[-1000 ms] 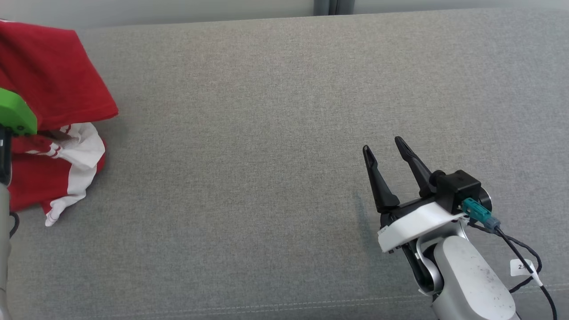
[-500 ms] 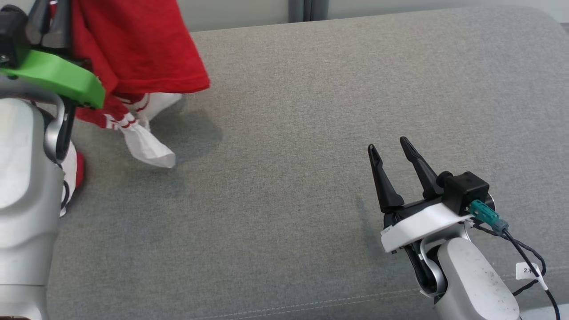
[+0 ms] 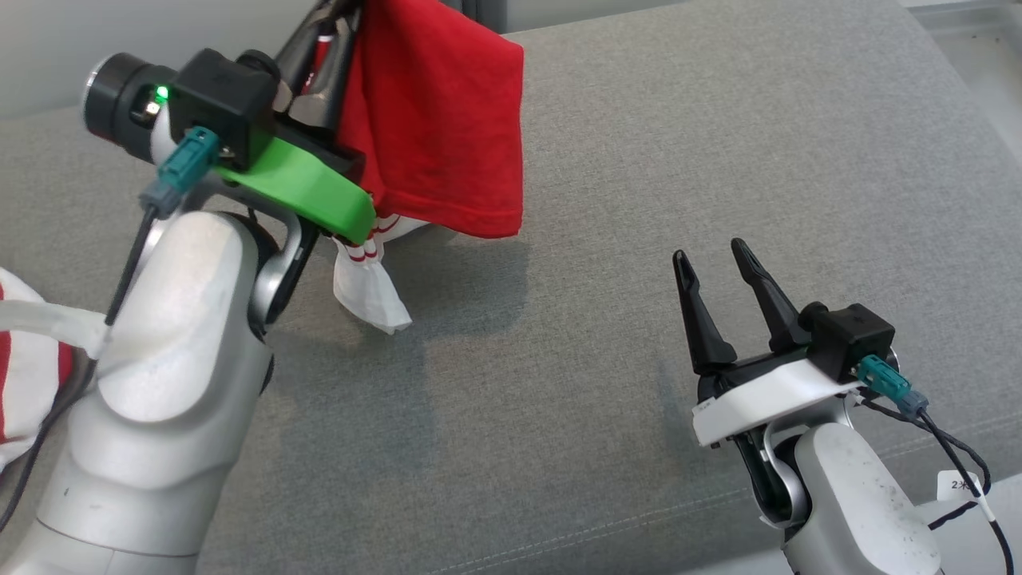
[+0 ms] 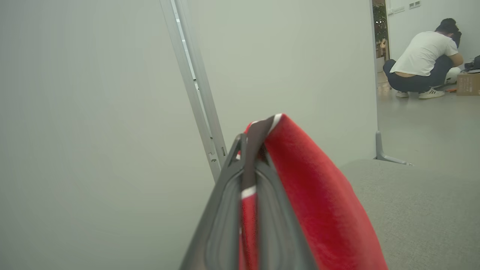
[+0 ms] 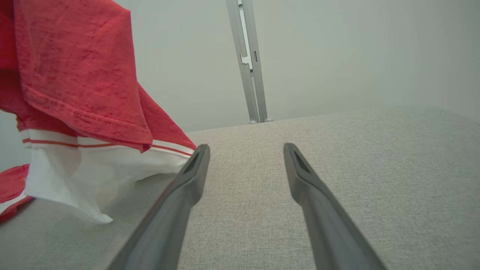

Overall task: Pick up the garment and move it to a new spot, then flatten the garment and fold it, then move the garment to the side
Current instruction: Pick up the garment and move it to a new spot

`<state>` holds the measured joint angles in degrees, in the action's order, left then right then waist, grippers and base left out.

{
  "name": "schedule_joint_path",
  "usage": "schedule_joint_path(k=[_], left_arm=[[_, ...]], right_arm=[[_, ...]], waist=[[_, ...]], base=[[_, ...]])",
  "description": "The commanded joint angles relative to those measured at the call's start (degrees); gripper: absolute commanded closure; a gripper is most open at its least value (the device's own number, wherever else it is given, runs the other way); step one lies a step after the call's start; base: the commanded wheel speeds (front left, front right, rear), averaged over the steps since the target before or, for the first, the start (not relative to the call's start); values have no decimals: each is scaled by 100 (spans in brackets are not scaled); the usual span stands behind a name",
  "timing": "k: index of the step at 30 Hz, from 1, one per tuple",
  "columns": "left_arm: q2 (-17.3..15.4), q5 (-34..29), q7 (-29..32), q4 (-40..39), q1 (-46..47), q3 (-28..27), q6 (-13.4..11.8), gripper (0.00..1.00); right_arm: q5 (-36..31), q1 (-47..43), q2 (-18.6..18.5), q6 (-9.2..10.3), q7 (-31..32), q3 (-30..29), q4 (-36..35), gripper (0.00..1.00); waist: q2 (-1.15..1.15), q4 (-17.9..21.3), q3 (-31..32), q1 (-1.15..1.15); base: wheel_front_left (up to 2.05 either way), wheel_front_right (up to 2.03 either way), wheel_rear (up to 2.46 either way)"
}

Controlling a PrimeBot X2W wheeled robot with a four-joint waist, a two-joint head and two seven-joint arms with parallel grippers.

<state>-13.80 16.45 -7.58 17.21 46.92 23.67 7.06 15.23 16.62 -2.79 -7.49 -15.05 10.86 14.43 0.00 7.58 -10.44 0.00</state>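
Note:
The garment [image 3: 439,120] is red with white, red-striped trim. It hangs from my left gripper [image 3: 331,32], which is shut on a bunched edge of it and raised above the grey padded surface [image 3: 607,200] at the upper left. In the left wrist view the cloth [image 4: 311,206] drapes over my left gripper [image 4: 251,140]. A white end [image 3: 367,291] dangles down to about the surface. My right gripper [image 3: 709,251] stands open and empty at the lower right, well apart from the garment [image 5: 75,67]; nothing lies between the spread fingers of that gripper [image 5: 245,147].
Red-and-white cloth [image 3: 16,359] lies at the left edge behind my left arm. A pale partition with a metal post [image 5: 249,56] stands behind the surface. The surface's right edge [image 3: 950,88] is near. A person [image 4: 423,63] crouches far off on the floor.
The head camera has swung, shifting the whole picture. My left gripper has lifted the garment higher and carried it right, toward the middle. The right gripper has stayed open but shifted a little.

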Motion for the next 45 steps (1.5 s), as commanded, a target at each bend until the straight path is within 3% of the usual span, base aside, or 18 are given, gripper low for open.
schedule_joint_path(k=[1,10,21,22,23,31,38,45], left_arm=[[41,-34,26,-51,-93,31,-27,100],[390,-45,-100,320,-456,451,-66,100],[812,292,-573,1904,-581,887,17,97],[842,322,-602,2049,-573,938,24,34],[870,342,-629,2164,-558,995,31,0],[1022,578,-759,2124,-722,1217,41,0],[934,496,-763,1181,-1248,789,-117,0],[678,453,-764,969,-1699,381,-270,0]], right_arm=[[49,-38,-18,0,-20,-3,-29,0],[30,-5,-19,0,-20,-71,-70,0],[-18,74,-20,0,-20,35,-31,0],[-23,70,-18,0,-20,45,-27,0],[-26,64,-18,0,-20,53,-22,0],[-78,-107,-19,0,-20,-3,-18,0],[-75,-226,-17,0,-20,1,-37,0],[-99,-265,-19,0,-20,22,-12,0]], waist=[[0,155,-68,0],[0,305,-210,0],[0,360,-213,0],[0,367,-206,0],[0,375,-196,0],[0,224,-14,0],[0,0,203,0],[0,-95,304,0]], base=[[0,0,0],[0,0,0],[0,0,0],[0,0,0],[0,0,0],[0,0,0],[0,0,0],[0,0,0]])
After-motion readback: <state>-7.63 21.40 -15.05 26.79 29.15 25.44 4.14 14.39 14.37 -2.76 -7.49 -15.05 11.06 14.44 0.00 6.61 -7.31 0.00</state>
